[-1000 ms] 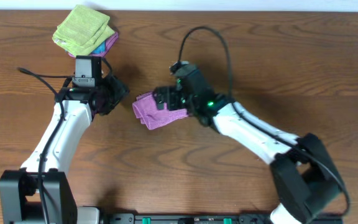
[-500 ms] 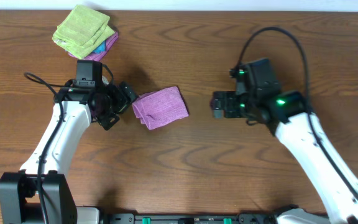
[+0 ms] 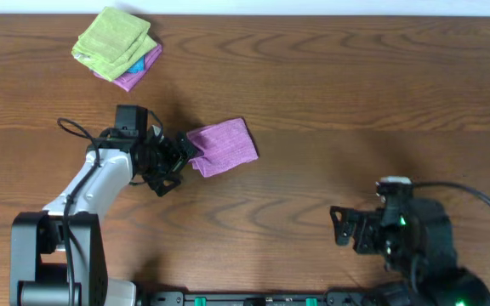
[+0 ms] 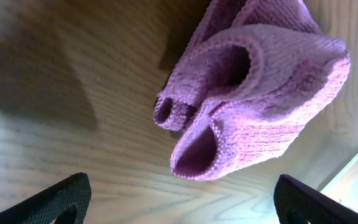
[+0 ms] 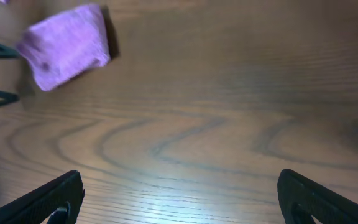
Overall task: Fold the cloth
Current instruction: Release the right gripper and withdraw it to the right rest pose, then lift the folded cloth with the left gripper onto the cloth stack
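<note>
A folded purple cloth (image 3: 222, 146) lies on the wooden table (image 3: 330, 93) left of centre. In the left wrist view the cloth (image 4: 253, 93) shows its rolled folded edges close ahead. My left gripper (image 3: 177, 158) is open, right at the cloth's left edge, with the jaws spread wide and empty (image 4: 179, 202). My right gripper (image 3: 347, 231) is open and empty near the front right of the table, far from the cloth. The cloth shows small at the upper left of the right wrist view (image 5: 64, 53).
A stack of folded cloths, green (image 3: 113, 38) on top with blue and purple beneath, sits at the back left corner. The table's front edge lies just below my right arm.
My right gripper let go of the purple cloth and drew back to the front right. My left gripper moved right, up to the cloth's left edge.
</note>
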### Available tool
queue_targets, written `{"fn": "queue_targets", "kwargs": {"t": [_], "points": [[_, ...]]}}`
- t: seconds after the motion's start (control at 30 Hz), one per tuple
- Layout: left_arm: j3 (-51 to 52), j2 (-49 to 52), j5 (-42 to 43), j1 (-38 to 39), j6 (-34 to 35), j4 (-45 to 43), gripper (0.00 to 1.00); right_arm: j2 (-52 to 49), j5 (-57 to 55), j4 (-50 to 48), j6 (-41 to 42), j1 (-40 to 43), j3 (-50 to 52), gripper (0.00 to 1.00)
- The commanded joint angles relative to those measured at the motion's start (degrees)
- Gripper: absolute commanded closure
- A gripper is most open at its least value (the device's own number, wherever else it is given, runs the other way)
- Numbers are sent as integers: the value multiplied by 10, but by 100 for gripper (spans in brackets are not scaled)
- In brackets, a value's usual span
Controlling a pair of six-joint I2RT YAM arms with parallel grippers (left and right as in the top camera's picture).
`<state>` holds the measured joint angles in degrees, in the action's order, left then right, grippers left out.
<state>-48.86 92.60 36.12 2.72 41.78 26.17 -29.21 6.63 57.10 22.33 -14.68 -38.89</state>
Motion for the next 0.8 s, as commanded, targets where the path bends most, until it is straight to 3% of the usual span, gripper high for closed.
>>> {"fn": "queue_targets", "kwargs": {"t": [0.0,0.13,0.2,0.7,0.73,0.77], "points": [[23,4,10,-1,9,-20,5,24,0,6,19,5,5,1],[57,4,13,-1,37,-77,5,25,1,5,22,4,5,1],[70,4,13,0,47,-107,5,25,5,5,70,5,5,1],[76,99,-10,64,102,-244,0,25,5,8,70,5,5,1],[76,108,-27,71,101,-257,11,25,5,8,70,5,5,1],[76,111,-42,75,101,-262,14,25,5,8,70,5,5,1]]}}
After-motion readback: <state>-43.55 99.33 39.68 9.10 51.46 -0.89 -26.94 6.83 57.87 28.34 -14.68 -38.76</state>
